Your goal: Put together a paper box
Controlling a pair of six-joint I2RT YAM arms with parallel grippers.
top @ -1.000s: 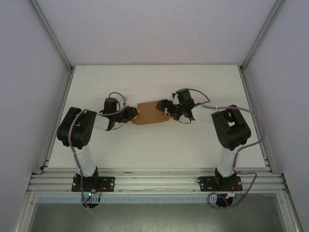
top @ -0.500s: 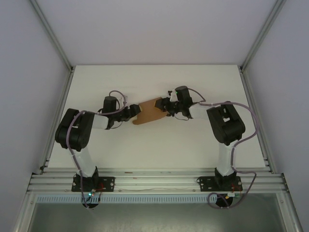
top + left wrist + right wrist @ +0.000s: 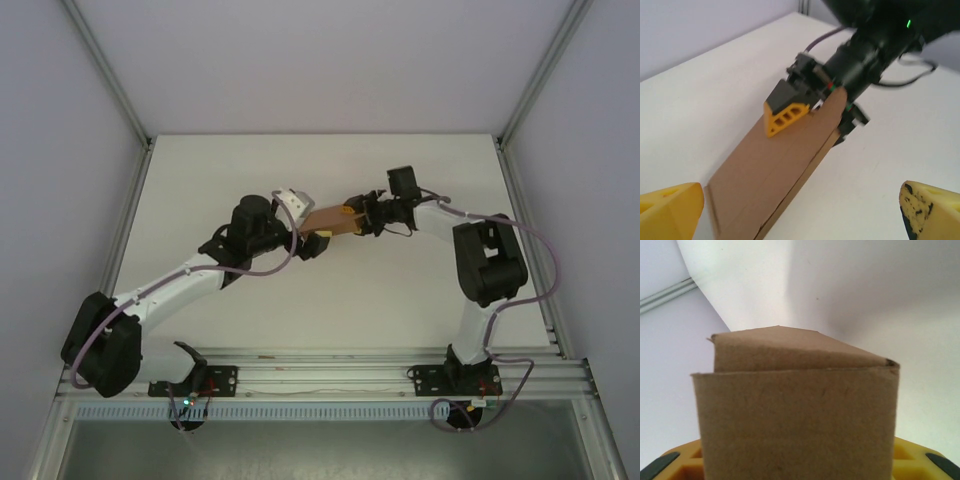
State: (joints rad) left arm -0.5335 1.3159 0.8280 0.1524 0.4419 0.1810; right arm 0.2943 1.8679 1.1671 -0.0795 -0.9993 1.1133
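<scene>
Top external view: brown cardboard paper box (image 3: 330, 219) held near the tabletop (image 3: 400, 300) centre, toward the far edge. Opened sleeve, no flaps folded; assembly judged barely begun. Right gripper (image 3: 351, 214) fingers clamp one end. Left gripper (image 3: 306, 228) fingers (image 3: 670, 212) spread wide, straddling the other. Obstruction: both wrists crowd the piece.

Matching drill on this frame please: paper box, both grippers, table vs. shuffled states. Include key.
Things:
1. brown cardboard paper box
2. left gripper
3. right gripper
4. white table

States:
A. shut on one end of the cardboard
B. open, yellow fingers spread wide either side of the cardboard's other end
C. reaches from one gripper to the other
D. lies beneath both arms

Pairs: 1-C, 2-B, 3-A, 4-D
</scene>
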